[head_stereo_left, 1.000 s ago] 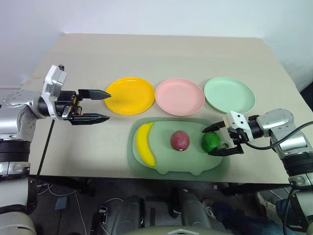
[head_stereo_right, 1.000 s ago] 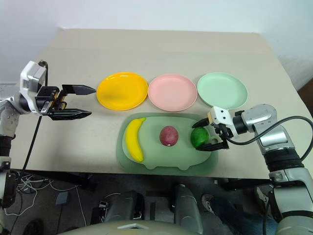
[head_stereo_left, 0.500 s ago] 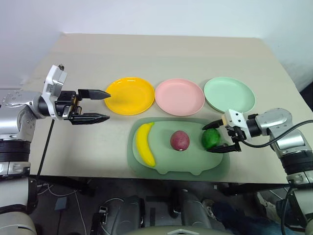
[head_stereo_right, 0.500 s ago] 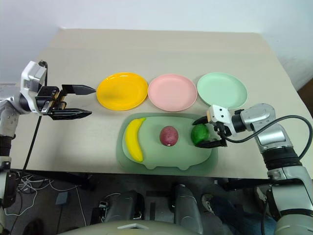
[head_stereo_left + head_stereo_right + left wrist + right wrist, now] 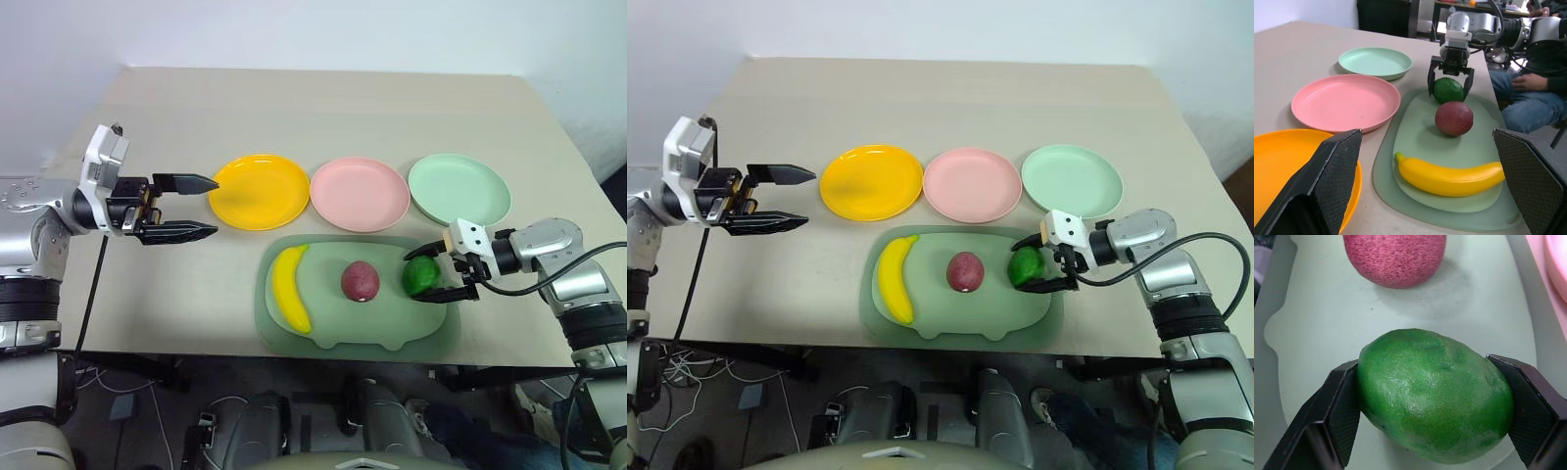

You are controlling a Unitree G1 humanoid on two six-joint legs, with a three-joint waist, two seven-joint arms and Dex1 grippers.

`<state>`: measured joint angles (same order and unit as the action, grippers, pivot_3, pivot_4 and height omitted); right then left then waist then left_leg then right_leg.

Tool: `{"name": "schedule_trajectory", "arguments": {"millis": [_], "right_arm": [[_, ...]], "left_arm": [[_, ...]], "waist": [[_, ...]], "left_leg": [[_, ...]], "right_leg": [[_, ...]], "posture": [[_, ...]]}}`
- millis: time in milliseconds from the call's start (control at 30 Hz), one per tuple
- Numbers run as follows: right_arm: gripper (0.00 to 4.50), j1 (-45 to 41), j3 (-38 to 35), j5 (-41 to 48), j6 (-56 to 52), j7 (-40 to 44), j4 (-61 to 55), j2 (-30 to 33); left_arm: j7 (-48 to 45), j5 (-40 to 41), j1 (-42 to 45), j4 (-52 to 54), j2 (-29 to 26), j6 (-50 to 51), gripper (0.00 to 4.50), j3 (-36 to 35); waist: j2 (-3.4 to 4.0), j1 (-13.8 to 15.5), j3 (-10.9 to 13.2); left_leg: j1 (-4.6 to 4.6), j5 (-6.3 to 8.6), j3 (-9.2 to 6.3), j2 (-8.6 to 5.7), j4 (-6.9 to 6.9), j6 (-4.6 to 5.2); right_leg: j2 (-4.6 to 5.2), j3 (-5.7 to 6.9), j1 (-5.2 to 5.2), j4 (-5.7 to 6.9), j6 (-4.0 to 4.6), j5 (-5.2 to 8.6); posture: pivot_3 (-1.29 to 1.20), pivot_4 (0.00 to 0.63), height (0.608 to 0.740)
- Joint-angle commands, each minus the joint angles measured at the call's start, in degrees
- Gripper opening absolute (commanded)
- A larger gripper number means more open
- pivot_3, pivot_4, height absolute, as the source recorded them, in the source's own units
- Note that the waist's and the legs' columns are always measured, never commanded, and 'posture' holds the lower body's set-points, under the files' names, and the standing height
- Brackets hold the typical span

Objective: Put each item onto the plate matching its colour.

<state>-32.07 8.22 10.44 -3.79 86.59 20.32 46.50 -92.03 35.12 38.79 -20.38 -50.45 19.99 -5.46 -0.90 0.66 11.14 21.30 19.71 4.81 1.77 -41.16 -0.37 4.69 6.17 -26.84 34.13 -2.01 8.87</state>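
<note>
On the beige counter (image 5: pixel 323 108) three round plates stand in a row: the yellow-orange plate (image 5: pixel 261 191) to the robot's left, the pink plate (image 5: pixel 360 194) in the middle and the pale mint green plate (image 5: pixel 459 189) to the right, each bare. Just in front of them lies a rounded dull-green mat (image 5: pixel 294 328) carrying all three toy fruits. The yellow banana (image 5: pixel 290 287) lies curved along the mat's left part, the dark red-purple fruit (image 5: pixel 360 281) sits near its middle, and the green fruit (image 5: pixel 422 277) rests at the right end, apart from the red one. The right tool (image 5: pixel 438 275) reaches in from the right with one black finger on either side of the green fruit; in the right wrist view both fingers (image 5: pixel 1339 406) press against its skin, pinching it while it sits on the mat. The left tool (image 5: pixel 204 207) hovers above the counter just left of the yellow-orange plate, its two fingers spread wide with nothing between them
</note>
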Motion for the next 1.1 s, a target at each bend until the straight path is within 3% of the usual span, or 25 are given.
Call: {"name": "schedule_trajectory", "arguments": {"millis": [33,233,500,667,900,933,1100], "right_arm": [[3.64,-5.0,-5.3,4.5,-4.4,-2.4,0.4,-0.3],[3.64,-14.8,-10.7,6.0,-7.2,-12.3,9.4,-3.6],[3.64,-23.8,-8.1,-5.8,1.3,-32.3,30.5,-6.8],[3.64,-27.2,-6.5,-10.8,4.3,-40.2,40.5,-7.3],[3.64,-29.8,-7.2,-12.3,4.7,-42.8,46.6,-7.3],[4.35,-29.7,-6.9,-12.9,5.8,-43.4,46.7,-7.3],[4.45,-29.8,-7.4,-13.2,7.2,-43.2,46.8,-7.6]], "left_arm": [[-0.3,0.1,1.0,0.1,0.1,0.3,4.5,-1.6],[-0.5,-0.5,1.7,-0.9,0.5,0.1,4.5,-1.5],[-0.4,-0.9,2.0,-1.0,0.7,0.2,4.5,-1.5],[-0.4,-1.1,2.0,-1.0,0.4,0.4,4.5,-1.7],[-0.1,-1.3,1.9,-0.9,0.2,0.5,4.5,-1.9],[-0.1,-1.3,1.9,-0.9,0.2,0.5,4.5,-2.0],[0.0,-1.3,1.8,-0.6,0.3,0.6,4.5,-2.1]], "waist": [[0.01,0.0,0.0],[0.01,-0.1,0.0],[0.02,-0.2,0.0],[0.02,-0.8,0.0],[0.03,-1.6,0.0],[0.03,-1.7,0.0],[0.03,-1.7,0.0]], "left_leg": [[0.0,0.0,0.0,0.0,0.0,0.0],[0.0,0.0,0.0,0.01,0.01,-0.01],[0.05,0.0,0.01,-0.02,0.02,0.0],[0.07,-0.01,0.03,0.0,0.09,-0.01],[0.07,-0.01,0.02,0.0,0.13,-0.01],[0.07,-0.01,0.02,0.01,0.14,-0.01],[0.07,-0.01,0.02,0.02,0.14,-0.01]], "right_leg": [[0.0,0.0,0.0,0.0,0.0,0.0],[-0.02,0.01,-0.01,0.0,0.01,0.0],[0.02,0.0,-0.02,-0.01,0.0,0.0],[0.01,-0.01,-0.09,-0.01,0.0,0.0],[0.01,-0.02,-0.09,-0.01,0.0,0.0],[0.01,-0.02,-0.09,-0.01,0.0,0.0],[0.01,-0.02,-0.1,-0.01,0.0,0.0]], "posture": [[0.0,0.15,0.74],[0.0,0.15,0.74],[0.0,0.15,0.74],[0.0,0.15,0.74],[0.0,0.15,0.74],[0.0,0.15,0.74],[0.0,0.15,0.74]]}}
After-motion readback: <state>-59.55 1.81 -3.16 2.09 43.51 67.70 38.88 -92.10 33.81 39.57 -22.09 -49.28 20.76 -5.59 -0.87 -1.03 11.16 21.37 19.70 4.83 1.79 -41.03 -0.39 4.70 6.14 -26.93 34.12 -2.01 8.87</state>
